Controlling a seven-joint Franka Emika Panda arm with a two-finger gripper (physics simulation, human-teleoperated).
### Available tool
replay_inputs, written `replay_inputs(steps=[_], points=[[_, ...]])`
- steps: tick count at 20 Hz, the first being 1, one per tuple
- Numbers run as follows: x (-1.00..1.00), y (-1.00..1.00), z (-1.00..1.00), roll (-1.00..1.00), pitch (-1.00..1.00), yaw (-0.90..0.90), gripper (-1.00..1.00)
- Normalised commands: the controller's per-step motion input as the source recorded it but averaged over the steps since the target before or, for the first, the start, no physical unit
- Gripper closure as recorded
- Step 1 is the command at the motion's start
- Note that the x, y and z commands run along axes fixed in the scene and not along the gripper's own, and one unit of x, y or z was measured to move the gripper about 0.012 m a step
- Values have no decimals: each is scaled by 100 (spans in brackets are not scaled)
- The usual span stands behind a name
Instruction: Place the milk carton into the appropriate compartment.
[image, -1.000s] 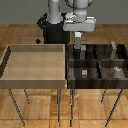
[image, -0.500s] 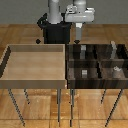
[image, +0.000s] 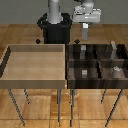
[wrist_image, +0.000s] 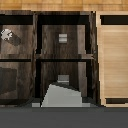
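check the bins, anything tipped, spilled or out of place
Nothing stands out. The tan bin sits level beside the dark bin, whose walls look straight and unbroken. The small items in its cells stand apart from each other, none spilled over a wall. The gripper hangs above the dark bin's back edge.

The exterior view stands off in front of the two bins, raised and tilted down, far enough back to take in the light tan bin (image: 35, 62), the dark divided bin (image: 97, 65), their thin legs and the arm's dark base (image: 54, 27) behind. The wrist view hangs close above and looks almost straight down — dark bin (wrist_image: 37, 57) cells fill it, with an edge of the tan bin (wrist_image: 114, 60). Both views share those cells.
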Motion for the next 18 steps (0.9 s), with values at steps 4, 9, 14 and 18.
replay_inputs(steps=[4, 9, 14, 18], points=[[0, 0, -75, 0, 0, 0, 100], [0, 0, -80, 0, 0, 0, 100], [0, 0, -100, 0, 0, 0, 100], [0, 0, -50, 0, 0, 0, -100]])
